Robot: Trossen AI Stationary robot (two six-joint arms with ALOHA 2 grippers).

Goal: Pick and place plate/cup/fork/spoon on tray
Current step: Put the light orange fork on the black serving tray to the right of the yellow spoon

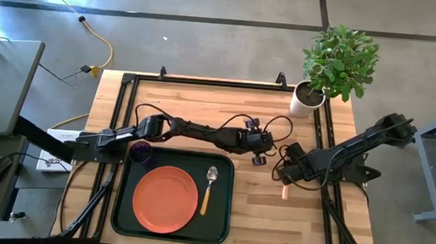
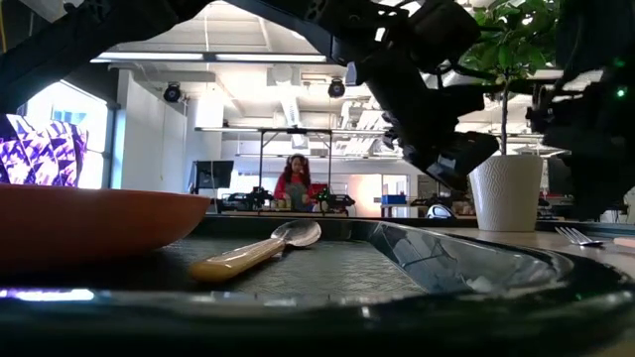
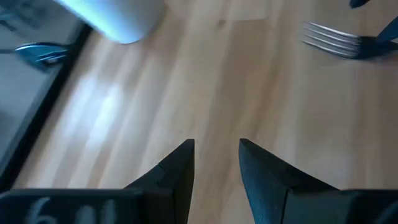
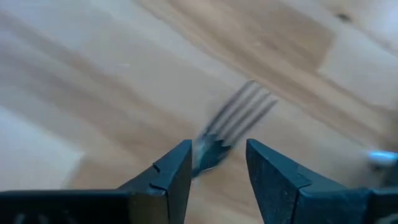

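Note:
The dark tray lies at the table's near left. On it rest the orange-red plate, the spoon to the plate's right, and the purple cup in its far left corner. The fork lies on the bare wood right of the tray, orange handle toward the near edge. My right gripper is open over it, a finger on each side of the neck below the tines. My left gripper is open and empty over the wood just left of the fork. My right gripper comes at the fork from above, its fingers across the neck. The neck lies close beside one finger; I cannot tell whether they touch. The fork lies flat on the table.
A white pot with a green plant stands at the table's far right, beyond both grippers. Black rails run along the table's left, far and right edges. A person shows far back in the room in the low view.

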